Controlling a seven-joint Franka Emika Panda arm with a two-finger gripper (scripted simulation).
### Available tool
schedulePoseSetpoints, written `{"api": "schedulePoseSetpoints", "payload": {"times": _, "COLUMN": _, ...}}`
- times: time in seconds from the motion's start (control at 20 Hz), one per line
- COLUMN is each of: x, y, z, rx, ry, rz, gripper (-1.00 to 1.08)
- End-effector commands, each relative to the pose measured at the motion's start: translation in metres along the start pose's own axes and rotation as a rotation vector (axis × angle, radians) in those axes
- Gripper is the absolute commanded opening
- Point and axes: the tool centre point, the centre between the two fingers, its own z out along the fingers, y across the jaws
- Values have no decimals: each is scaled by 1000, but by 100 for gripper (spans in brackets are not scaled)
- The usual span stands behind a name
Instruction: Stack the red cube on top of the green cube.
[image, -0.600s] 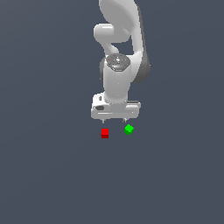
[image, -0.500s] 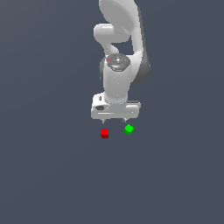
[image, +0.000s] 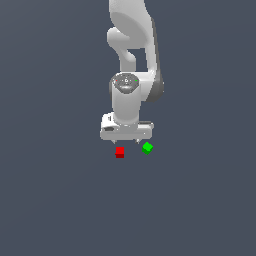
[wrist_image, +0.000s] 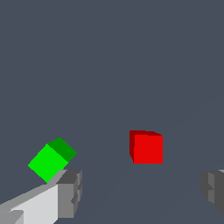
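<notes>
Red cube (wrist_image: 148, 148) beside green cube (wrist_image: 51, 159), hand (wrist_image: 142, 192) spread (wrist view only)

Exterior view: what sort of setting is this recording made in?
Most likely a bare simulated test scene, not a real room: a flat, featureless grey floor, an untextured white arm with its gripper open, and just two plain blocks, the red cube and the green cube.
</notes>
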Motion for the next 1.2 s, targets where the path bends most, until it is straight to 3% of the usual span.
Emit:
{"api": "schedulePoseSetpoints", "payload": {"times": 0.0, "x": -3, "y": 10, "z": 19, "rx": 3, "ry": -4, "rz": 8, "gripper": 100}}
{"api": "schedulePoseSetpoints", "payload": {"times": 0.4, "x": -6, "y": 30, "z": 57, "rx": 12, "ry": -9, "rz": 22, "gripper": 100}}
{"api": "schedulePoseSetpoints", "payload": {"times": 0.8, "x": -7, "y": 31, "z": 64, "rx": 12, "ry": -11, "rz": 23, "gripper": 100}}
{"api": "schedulePoseSetpoints", "payload": {"times": 1.15, "x": -8, "y": 31, "z": 96, "rx": 13, "ry": -10, "rz": 23, "gripper": 100}}
